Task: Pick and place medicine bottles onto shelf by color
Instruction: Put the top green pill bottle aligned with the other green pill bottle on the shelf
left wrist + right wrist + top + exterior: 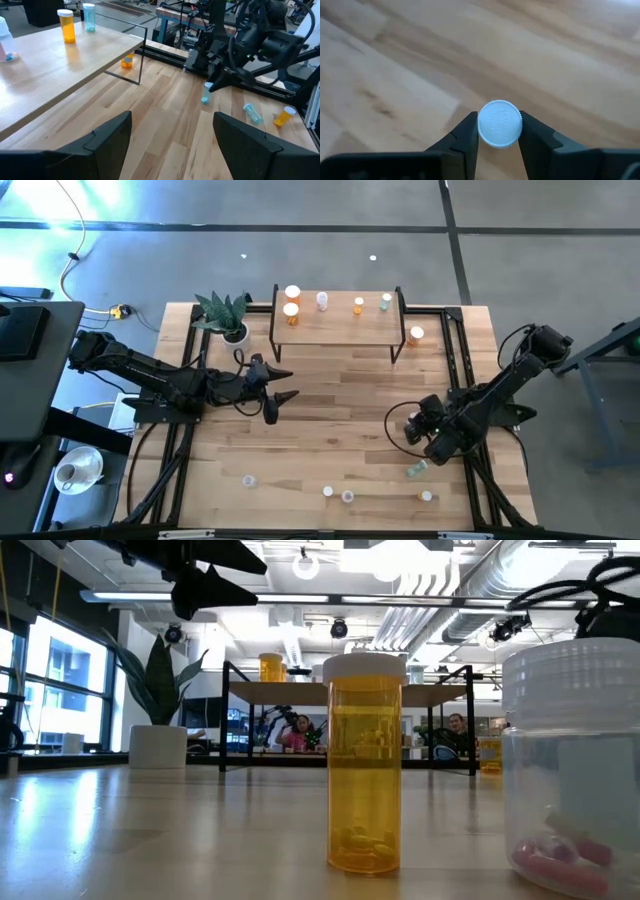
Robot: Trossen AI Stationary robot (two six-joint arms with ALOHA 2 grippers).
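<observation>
The light-wood shelf stands at the far middle with several bottles upright on it: two orange, one white, a small orange and a pale green. My right gripper is at the right, shut on a small pale bottle with a white cap. This bottle also shows in the left wrist view. My left gripper, which also shows in its own wrist view, is open and empty above the table in front of the shelf's left end. My right gripper pinches the small bottle between its two fingers at the sides of its white cap. The fingers come from above, pointing down. The bottle stands about upright below the fingers. I cannot tell whether its base touches the table.
An orange bottle stands on the table right of the shelf. A pale green bottle lies near my right gripper. Several small bottles stand along the near edge, two close to the low camera. A potted plant stands left of the shelf.
</observation>
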